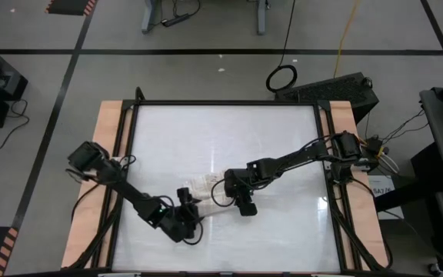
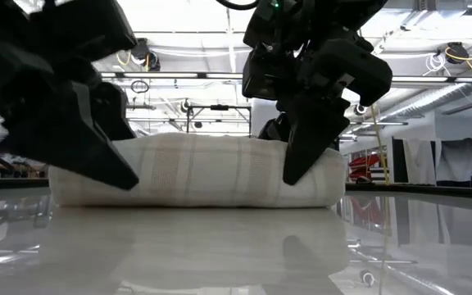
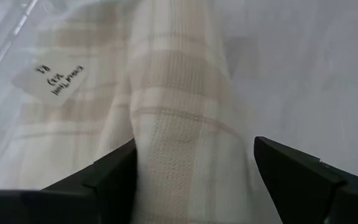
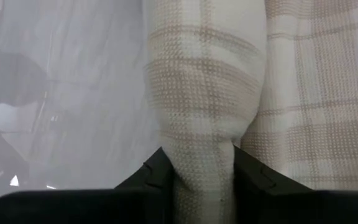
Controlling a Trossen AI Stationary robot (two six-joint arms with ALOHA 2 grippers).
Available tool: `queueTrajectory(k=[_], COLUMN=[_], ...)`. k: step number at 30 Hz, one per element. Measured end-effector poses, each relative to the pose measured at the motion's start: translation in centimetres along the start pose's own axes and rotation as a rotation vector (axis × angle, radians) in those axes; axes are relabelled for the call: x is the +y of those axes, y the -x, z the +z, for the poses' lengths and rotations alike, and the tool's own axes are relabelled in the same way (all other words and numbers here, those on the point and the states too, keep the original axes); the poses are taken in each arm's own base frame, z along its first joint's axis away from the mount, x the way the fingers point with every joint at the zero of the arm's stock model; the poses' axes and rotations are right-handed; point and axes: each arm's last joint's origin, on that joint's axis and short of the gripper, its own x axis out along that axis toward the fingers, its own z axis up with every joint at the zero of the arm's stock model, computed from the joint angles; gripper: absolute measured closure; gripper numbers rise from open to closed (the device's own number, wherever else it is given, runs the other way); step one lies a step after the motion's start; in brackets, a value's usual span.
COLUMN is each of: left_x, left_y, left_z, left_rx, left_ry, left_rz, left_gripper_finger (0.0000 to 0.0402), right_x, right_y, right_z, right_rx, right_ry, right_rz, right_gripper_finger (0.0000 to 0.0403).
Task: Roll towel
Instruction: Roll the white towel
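Low view: right pincer (image 2: 301, 168) pinches the rolled towel (image 2: 195, 170); left pincer (image 3: 194, 177) straddles it, fingers apart.

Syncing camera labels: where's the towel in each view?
High view: towel at the table's centre, between both end effectors.
Low view: rolled towel across mid-frame.
Left wrist view: roll between the open fingers, tag beside it.
Right wrist view: roll pinched by the right end effector.
Shared landmark: the plaid roll.
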Motion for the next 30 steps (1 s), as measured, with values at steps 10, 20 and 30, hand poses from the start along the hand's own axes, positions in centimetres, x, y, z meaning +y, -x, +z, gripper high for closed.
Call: queueTrajectory(k=[10, 20, 30], left_x=[-0.1, -0.1, -0.1], left_y=[-0.6, -0.4, 0.9], left_z=[-0.5, -0.7, -0.4], left_rx=[0.037, 0.078, 0.117], left_ry=[-0.011, -0.068, -0.089], left_rz=[-0.016, -0.062, -0.136], left_gripper_finger=[0.0205, 0.033, 0.033], right_x=[0.0, 0.2, 4.5], right_y=[0.0, 1.0, 5.1], right_z=[0.0, -0.2, -1.3], right_rx=[0.001, 0.023, 0.03], right_ry=[-0.024, 0.05, 0.194], right_rz=[-0.004, -0.061, -0.205], right_gripper_finger=[0.026, 0.0185, 0.0143])
